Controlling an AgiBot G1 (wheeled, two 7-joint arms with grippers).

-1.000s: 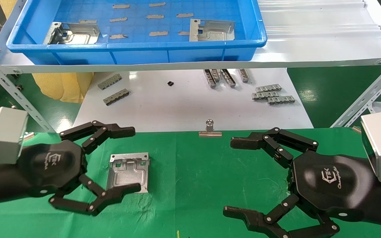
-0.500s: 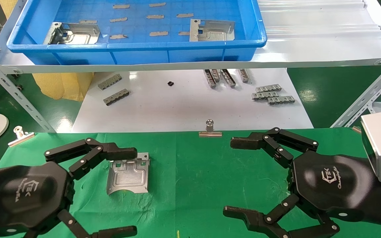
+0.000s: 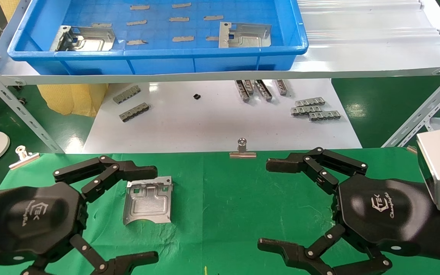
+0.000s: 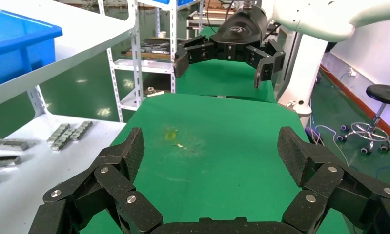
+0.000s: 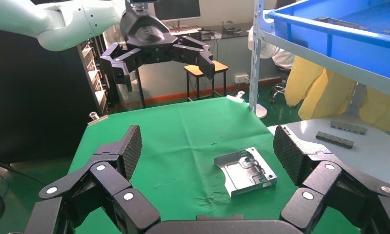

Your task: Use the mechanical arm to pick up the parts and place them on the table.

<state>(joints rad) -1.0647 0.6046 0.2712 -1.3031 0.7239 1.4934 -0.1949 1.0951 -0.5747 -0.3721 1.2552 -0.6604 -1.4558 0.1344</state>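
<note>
One silver stamped plate [image 3: 148,199] lies flat on the green cloth table [image 3: 220,191]; it also shows in the right wrist view [image 5: 245,171]. Two more plates [image 3: 84,38] [image 3: 245,35] lie in the blue tray [image 3: 155,57]. My left gripper [image 3: 149,215] is open and empty, its body just left of the cloth plate, with one finger behind the plate and one in front of it. In its wrist view [image 4: 210,151] only bare cloth lies between the fingers. My right gripper [image 3: 269,204] is open and empty over the cloth's right side, and it shows in its wrist view [image 5: 205,146].
The tray sits on a raised white shelf [image 3: 357,57] with slanted metal struts [image 3: 17,110] [image 3: 422,114]. Grey toothed strips [image 3: 313,109] lie on the white board [image 3: 204,122]. Binder clips [image 3: 242,149] [image 3: 23,156] grip the cloth's far edge.
My left gripper has drawn back to the near left, off the plate's front corner. The plate stays on the cloth. The right arm has not moved.
</note>
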